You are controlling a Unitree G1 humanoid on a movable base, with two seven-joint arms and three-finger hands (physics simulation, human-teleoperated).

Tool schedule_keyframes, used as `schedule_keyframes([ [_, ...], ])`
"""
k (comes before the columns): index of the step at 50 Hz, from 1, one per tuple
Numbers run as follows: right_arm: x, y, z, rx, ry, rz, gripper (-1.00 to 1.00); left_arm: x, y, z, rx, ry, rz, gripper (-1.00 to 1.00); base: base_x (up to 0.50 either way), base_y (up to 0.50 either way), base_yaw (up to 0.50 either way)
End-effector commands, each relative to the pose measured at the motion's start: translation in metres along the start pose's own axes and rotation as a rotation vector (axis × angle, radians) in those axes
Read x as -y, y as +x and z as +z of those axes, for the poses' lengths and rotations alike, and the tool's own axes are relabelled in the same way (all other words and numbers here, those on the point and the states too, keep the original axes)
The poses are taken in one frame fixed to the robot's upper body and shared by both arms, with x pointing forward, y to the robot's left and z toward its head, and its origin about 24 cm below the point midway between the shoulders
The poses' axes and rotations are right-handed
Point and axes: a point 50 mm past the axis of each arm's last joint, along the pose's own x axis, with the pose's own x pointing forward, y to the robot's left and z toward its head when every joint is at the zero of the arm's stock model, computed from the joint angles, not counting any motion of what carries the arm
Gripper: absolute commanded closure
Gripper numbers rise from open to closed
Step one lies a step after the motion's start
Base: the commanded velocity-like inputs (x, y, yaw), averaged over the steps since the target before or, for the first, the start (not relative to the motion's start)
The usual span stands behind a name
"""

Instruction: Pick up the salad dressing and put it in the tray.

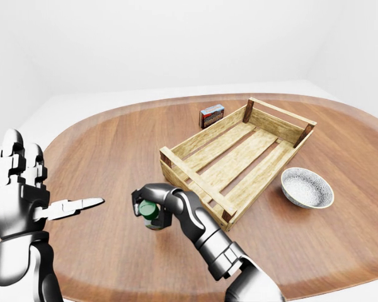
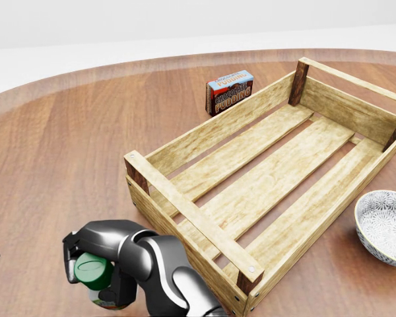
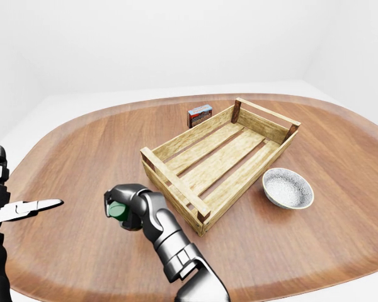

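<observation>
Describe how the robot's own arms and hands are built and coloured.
Both arms are glossy metal in segmented, rounded shells with dark grey to black joints. The left hand is mostly pale silver, with blocky ribbed knuckles and a slim pointed silver finger. The right hand is darker, with gunmetal and black curved shells and a ribbed silver forearm. No cables, markings or sleeves show.

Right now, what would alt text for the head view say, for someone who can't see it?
The robot's right hand grips a green-capped salad dressing bottle at the bottom left, beside an empty wooden tray. A chocolate pudding box stands above the tray, a patterned bowl at right.
</observation>
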Motion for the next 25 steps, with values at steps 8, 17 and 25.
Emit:
schedule_keyframes([
  [8, 0.080, -0.015, 0.045, 0.214, 0.057, -0.193, 1.00, -0.002, -0.001, -0.004, -0.017, 0.004, 0.008, -1.00, 0.00, 0.00, 0.00],
  [17, 0.135, -0.046, 0.100, 0.425, 0.025, -0.309, 1.00, -0.009, -0.002, -0.006, -0.029, -0.004, 0.018, -1.00, 0.00, 0.00, 0.00],
  [25, 0.164, -0.066, 0.115, 0.527, 0.047, -0.386, 1.00, -0.005, -0.002, -0.018, -0.078, -0.011, 0.005, -1.00, 0.00, 0.00, 0.00],
])
